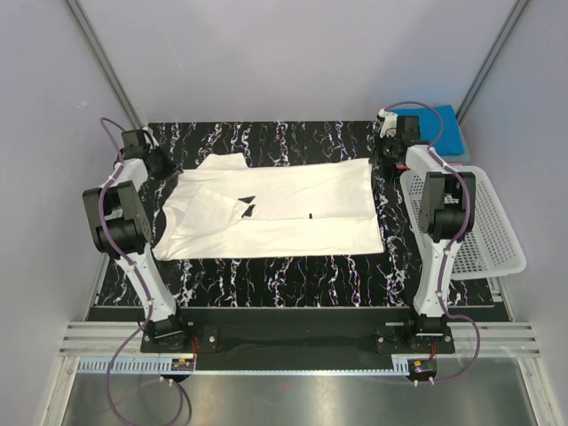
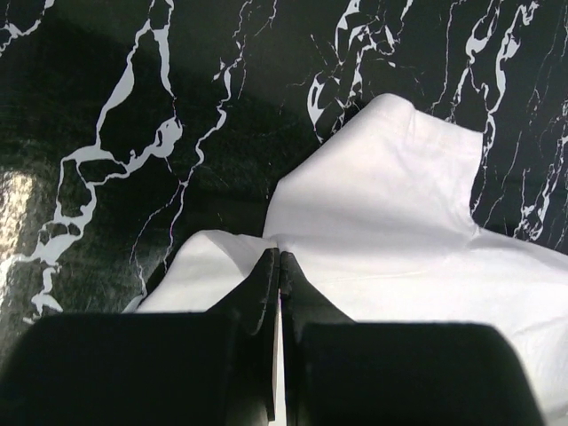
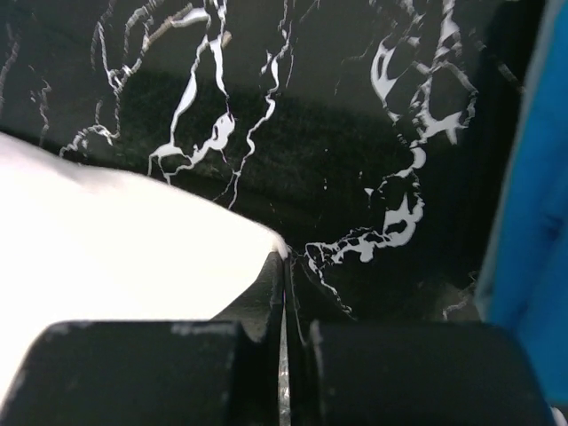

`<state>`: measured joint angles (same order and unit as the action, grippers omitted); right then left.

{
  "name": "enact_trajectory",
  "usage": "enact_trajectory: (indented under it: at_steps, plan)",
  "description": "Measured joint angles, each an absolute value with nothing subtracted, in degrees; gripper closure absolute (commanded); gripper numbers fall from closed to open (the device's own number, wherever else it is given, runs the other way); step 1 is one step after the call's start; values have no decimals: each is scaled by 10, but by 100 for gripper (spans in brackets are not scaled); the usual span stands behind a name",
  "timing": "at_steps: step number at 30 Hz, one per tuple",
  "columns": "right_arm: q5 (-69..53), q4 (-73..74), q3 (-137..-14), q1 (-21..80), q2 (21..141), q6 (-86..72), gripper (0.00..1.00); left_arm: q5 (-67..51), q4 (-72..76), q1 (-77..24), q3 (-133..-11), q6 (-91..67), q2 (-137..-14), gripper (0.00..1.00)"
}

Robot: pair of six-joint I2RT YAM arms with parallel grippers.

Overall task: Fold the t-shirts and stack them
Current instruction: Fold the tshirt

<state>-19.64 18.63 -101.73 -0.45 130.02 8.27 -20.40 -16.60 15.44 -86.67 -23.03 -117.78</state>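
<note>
A white t-shirt (image 1: 275, 209) with a small black print lies spread flat on the black marble table (image 1: 293, 275), its far sleeve sticking outward. My left gripper (image 1: 165, 169) is at the shirt's far left corner. In the left wrist view it (image 2: 279, 255) is shut on a pinched ridge of the white cloth (image 2: 399, 231). My right gripper (image 1: 383, 155) is at the shirt's far right corner. The right wrist view shows it (image 3: 286, 258) shut on the tip of that white corner (image 3: 115, 240). A folded bright blue t-shirt (image 1: 444, 129) lies at the far right, also seen as the blue t-shirt (image 3: 532, 213) beside the right gripper.
A white plastic lattice basket (image 1: 484, 222) hangs over the table's right edge, next to the right arm. Grey walls close in on both sides and behind. Bare marble runs along the near edge in front of the shirt.
</note>
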Motion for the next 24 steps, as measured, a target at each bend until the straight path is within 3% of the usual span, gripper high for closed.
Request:
enact_trajectory:
  at_steps: [8,24]
  plan:
    - [-149,46,-863,-1,1180,72,100,-201,-164,154,-823,-238,-1114,100]
    - [-141,-182,-628,4,1062,38,100,-205,-153,154,-736,-246,-1075,100]
